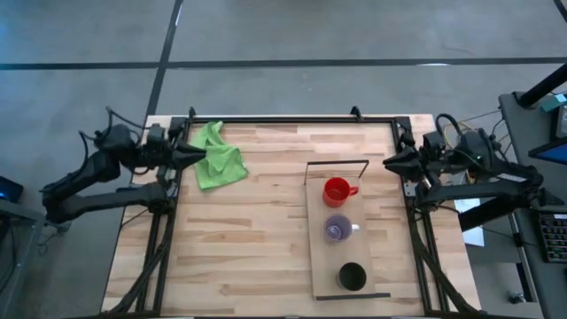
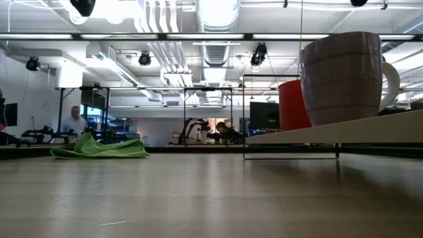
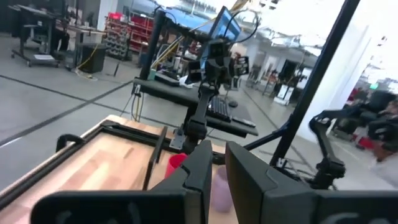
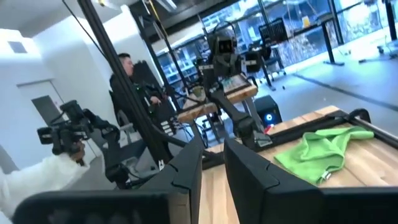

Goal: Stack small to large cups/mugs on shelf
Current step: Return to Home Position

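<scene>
Purple mug [image 2: 340, 76] on shelf [image 2: 317, 137], far from left claw [image 1: 204, 152], right claw [image 1: 386, 162]; left closed, right part open.

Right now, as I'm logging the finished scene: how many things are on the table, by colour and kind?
red cup: 1
purple cup: 1
black cup: 1
green cloth: 1
wooden shelf: 1
Total: 5
</scene>
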You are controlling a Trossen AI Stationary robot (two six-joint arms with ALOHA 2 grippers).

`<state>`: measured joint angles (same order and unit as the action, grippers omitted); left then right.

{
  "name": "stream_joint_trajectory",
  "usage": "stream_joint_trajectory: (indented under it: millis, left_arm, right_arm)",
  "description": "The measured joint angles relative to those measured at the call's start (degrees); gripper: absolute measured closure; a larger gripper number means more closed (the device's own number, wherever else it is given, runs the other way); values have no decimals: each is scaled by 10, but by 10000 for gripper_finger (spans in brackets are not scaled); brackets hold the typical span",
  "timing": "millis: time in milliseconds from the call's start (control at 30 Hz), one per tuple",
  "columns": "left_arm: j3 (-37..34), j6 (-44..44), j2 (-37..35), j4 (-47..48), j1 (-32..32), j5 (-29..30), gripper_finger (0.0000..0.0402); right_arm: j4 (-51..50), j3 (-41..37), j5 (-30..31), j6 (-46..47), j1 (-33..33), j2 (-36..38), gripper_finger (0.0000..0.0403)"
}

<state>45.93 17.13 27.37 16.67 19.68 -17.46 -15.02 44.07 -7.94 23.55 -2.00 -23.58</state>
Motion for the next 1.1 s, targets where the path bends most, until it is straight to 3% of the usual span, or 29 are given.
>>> stream_joint_trajectory:
  millis: [233, 433, 767, 1100]
  left_arm:
    - [-83, 6, -89, -57, 0, 0, 369]
    - [-149, 7, -166, -95, 0, 0, 369]
    - [-249, 25, -250, -185, 0, -7, 369]
    - [-353, 51, -253, -277, 1, -47, 369]
  right_arm:
    - [102, -98, 0, -35, 0, 55, 339]
    - [158, -170, 0, -9, 0, 97, 344]
    - [280, -272, 0, -27, 0, 127, 344]
    - [434, -365, 0, -11, 0, 127, 344]
